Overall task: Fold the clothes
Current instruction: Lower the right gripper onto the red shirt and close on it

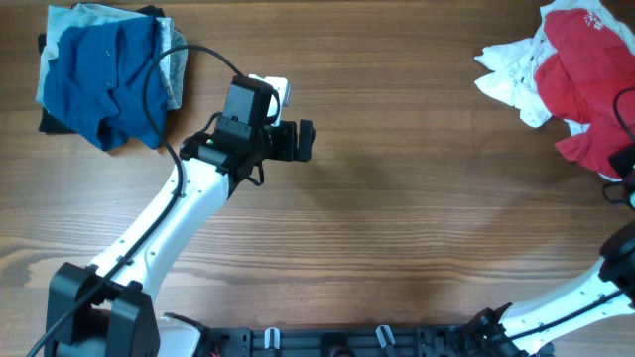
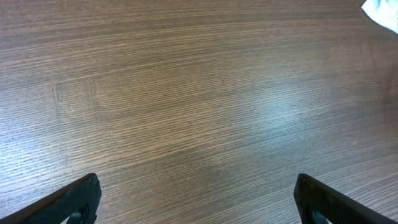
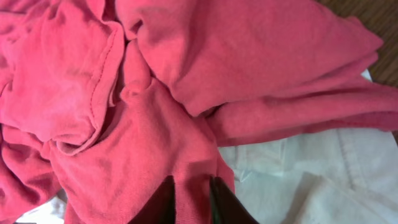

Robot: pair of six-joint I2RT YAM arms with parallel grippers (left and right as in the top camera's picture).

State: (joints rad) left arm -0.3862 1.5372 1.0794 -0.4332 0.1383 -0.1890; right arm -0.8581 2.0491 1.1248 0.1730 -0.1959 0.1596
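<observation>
A crumpled red garment (image 1: 585, 59) lies on white clothes (image 1: 511, 79) at the table's far right. In the right wrist view, my right gripper (image 3: 193, 196) is slightly open and closing at a fold of the red garment (image 3: 249, 56), with white cloth (image 3: 311, 180) beside it. In the overhead view the right gripper sits at the right edge by the pile, mostly out of frame. My left gripper (image 1: 304, 140) is open and empty over bare wood left of centre. Its fingers are spread wide in the left wrist view (image 2: 196, 196).
A stack of folded clothes with a blue garment (image 1: 99, 74) on top, over grey and black ones, lies at the far left corner. A white cloth corner (image 2: 382, 11) shows at the top right of the left wrist view. The table (image 1: 417, 218) is dark wood.
</observation>
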